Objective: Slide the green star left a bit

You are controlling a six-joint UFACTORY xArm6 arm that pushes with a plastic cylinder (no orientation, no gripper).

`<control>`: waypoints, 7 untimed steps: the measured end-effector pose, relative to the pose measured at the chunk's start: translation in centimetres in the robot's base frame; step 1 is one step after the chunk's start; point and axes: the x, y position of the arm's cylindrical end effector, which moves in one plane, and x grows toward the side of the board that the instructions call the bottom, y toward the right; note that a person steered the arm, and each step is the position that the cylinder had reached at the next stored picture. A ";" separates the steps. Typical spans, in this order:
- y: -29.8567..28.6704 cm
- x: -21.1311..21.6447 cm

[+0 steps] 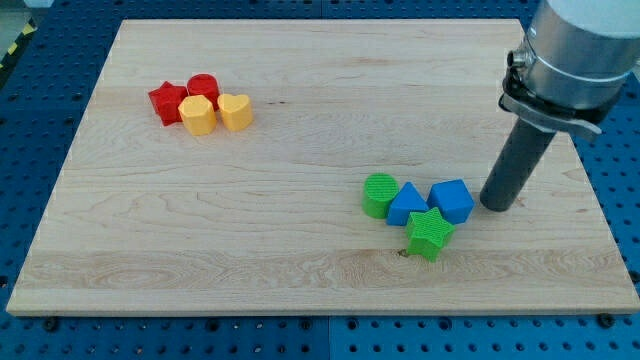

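Observation:
The green star (429, 235) lies on the wooden board (250, 200) at the lower right, at the bottom of a small cluster. It touches a blue triangle (406, 204) above it on the left and a blue cube (451, 200) above it on the right. A green cylinder (379, 194) sits at the cluster's left end. My tip (497, 205) rests on the board just to the right of the blue cube, up and to the right of the green star, with a small gap to the cube.
A second cluster sits at the upper left: a red star (167, 102), a red cylinder (203, 88), a yellow hexagon-like block (197, 115) and a yellow heart (235, 111). The board's right edge is well to the right of my tip.

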 end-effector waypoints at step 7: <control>-5.6 6.5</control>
